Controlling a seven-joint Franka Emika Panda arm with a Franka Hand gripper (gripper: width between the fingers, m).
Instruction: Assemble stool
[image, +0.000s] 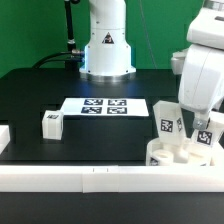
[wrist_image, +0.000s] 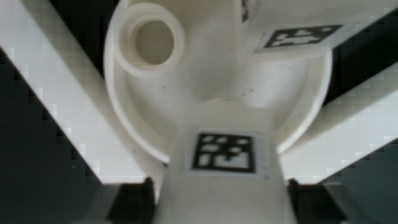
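Around the marker board (image: 96, 105) in the exterior view, open table (image: 30, 90) lies at 10 and 2 o'clock. Robot base (image: 107, 50) blocks 12, loose leg (image: 52, 122) 8, border bar (image: 60, 178) 6; seat (image: 165, 156), standing leg (image: 168, 118) and gripper (image: 204, 127) clamping a tilted leg (image: 206, 139) crowd 4.

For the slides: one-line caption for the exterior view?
Gripper holds a leg at the seat disc, beside an upright leg.
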